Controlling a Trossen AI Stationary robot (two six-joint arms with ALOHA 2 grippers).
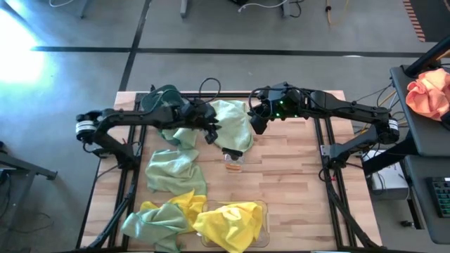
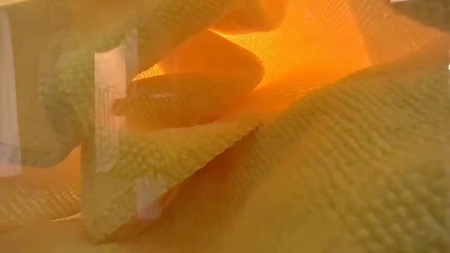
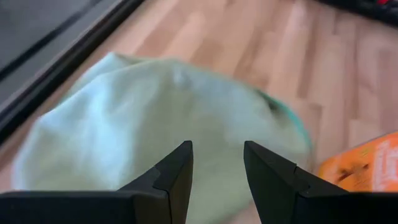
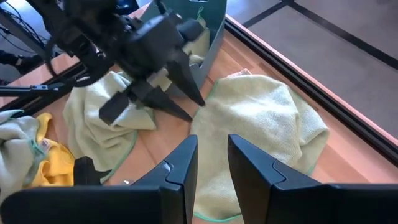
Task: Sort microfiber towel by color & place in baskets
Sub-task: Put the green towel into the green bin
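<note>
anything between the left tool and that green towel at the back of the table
Nothing visible. The left tool is open right over the green towel, with only bare cloth beyond its fingers. The right tool hovers over the same towel.

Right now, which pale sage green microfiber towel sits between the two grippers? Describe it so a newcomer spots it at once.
Start at the far edge of the wooden table, where the teal-blue plastic basket sits toward the left arm's side. Beside that basket lies a pale sage green microfiber towel, with the open left gripper and mostly closed right gripper on either side. Unlike the other green towels, it is spread mostly flat on bare wood.
</note>
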